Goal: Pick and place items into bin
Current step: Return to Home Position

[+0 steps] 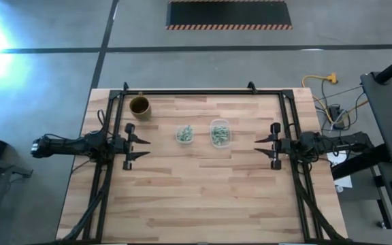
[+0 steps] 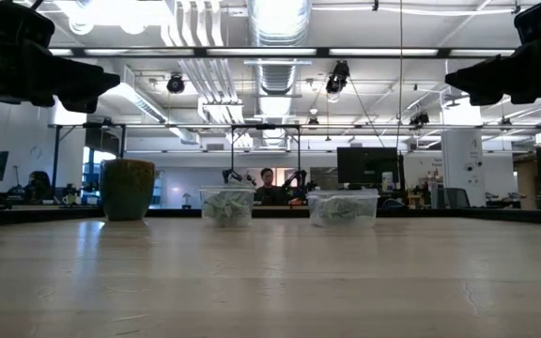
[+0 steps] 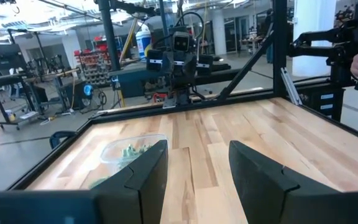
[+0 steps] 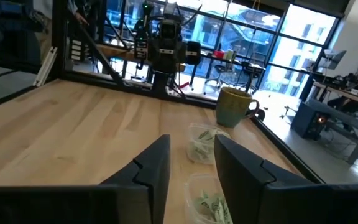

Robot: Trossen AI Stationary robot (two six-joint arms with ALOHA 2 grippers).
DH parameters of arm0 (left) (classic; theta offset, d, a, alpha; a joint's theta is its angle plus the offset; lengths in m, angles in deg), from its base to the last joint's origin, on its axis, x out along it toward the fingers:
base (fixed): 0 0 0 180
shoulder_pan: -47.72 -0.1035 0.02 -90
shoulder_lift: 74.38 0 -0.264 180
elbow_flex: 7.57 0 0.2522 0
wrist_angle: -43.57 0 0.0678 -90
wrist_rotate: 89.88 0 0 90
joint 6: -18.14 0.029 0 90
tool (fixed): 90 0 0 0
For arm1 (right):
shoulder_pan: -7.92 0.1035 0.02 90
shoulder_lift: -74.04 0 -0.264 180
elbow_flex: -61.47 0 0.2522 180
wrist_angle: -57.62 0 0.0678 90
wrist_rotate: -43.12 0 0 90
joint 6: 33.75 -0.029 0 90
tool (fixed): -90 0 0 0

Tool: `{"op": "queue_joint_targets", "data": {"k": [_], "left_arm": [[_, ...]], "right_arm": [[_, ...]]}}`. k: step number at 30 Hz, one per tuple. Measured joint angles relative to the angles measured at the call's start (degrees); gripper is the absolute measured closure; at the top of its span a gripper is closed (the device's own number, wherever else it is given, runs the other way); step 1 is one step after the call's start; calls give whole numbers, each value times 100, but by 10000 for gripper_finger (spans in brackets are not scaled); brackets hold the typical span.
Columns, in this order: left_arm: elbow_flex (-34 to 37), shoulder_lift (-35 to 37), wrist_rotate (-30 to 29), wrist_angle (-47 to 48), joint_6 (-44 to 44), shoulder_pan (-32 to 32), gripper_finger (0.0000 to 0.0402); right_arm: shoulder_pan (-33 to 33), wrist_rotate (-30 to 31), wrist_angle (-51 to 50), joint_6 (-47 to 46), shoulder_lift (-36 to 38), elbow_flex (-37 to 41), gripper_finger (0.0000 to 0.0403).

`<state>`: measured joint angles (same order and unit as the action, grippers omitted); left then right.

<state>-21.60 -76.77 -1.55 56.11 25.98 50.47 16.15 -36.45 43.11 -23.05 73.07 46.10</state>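
Two clear plastic tubs (image 1: 184,134) (image 1: 220,132) stand side by side on the middle of the wooden table, each resting on its base. Small green-and-white items (image 4: 202,144) lie inside both tubs. My left gripper (image 1: 145,148) hangs level at the table's left side, open, with nothing between its fingers, a short way from the left tub (image 3: 126,152). My right gripper (image 1: 258,148) hangs level at the right side, open by a narrower gap (image 4: 191,142) and holding nothing. It points toward the tubs (image 4: 207,199).
A brown round cup (image 1: 139,106) stands at the far left of the table, behind the left tub. A black frame (image 1: 196,92) runs around the tabletop. Bare wood lies in front of the tubs. A person (image 2: 268,185) sits in the room beyond the table.
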Motion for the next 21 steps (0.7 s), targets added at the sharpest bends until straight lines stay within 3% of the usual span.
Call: {"op": "queue_joint_targets", "data": {"k": [21], "left_arm": [[0, -57, -13, -154, 2, 0, 246]], "right_arm": [[2, 2, 2, -17, 9, 0, 289]]}}
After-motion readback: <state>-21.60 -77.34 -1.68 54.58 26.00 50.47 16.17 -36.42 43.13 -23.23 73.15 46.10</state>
